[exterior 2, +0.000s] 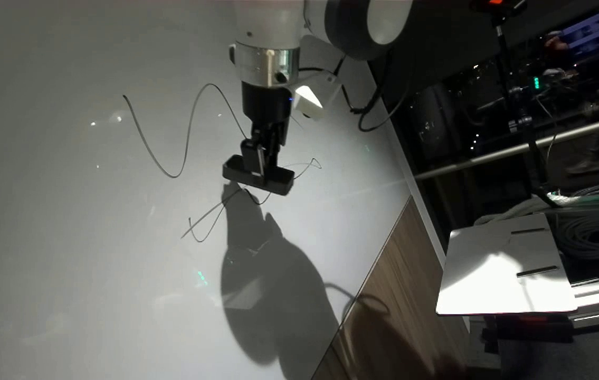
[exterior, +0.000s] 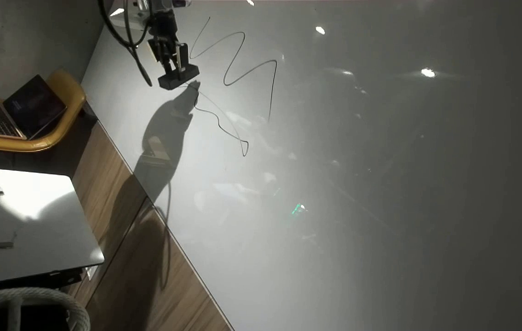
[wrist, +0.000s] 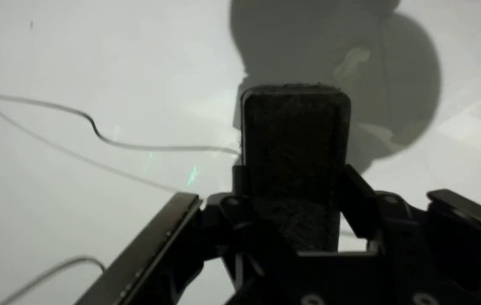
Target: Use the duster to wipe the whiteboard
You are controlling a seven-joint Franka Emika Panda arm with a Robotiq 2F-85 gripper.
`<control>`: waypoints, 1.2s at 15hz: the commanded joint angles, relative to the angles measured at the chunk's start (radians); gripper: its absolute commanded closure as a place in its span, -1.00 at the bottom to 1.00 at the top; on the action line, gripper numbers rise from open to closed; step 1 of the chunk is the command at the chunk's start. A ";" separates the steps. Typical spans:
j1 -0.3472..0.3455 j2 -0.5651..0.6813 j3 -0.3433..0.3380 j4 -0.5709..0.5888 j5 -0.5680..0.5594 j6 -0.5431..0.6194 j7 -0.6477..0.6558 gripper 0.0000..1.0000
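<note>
- The fingers (wrist: 358, 203) pinch the duster (wrist: 295, 161) by the whiteboard (exterior: 371, 193); it doesn't touch.
- Probably wiping time.
- Next, it should rub the squiggly lines (wrist: 168, 148).

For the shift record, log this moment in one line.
jaws: shut on duster | whiteboard: dark squiggles left to wipe | duster-whiteboard contact: none

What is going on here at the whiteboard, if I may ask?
A robot arm has its claw closed on a duster, held at the whiteboard, apparently to wipe it. Dark squiggly lines are on the whiteboard around the duster, so the wiping is not yet finished. The duster is not touching the whiteboard.
</note>
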 commanded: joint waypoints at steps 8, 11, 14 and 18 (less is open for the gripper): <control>0.144 0.278 0.042 0.525 -0.418 -0.190 0.182 0.43; 0.175 0.324 0.022 0.613 -0.434 -0.237 0.151 0.43; 0.173 0.323 0.002 0.649 -0.407 -0.270 0.113 0.43; 0.140 0.276 -0.033 0.594 -0.355 -0.243 0.114 0.43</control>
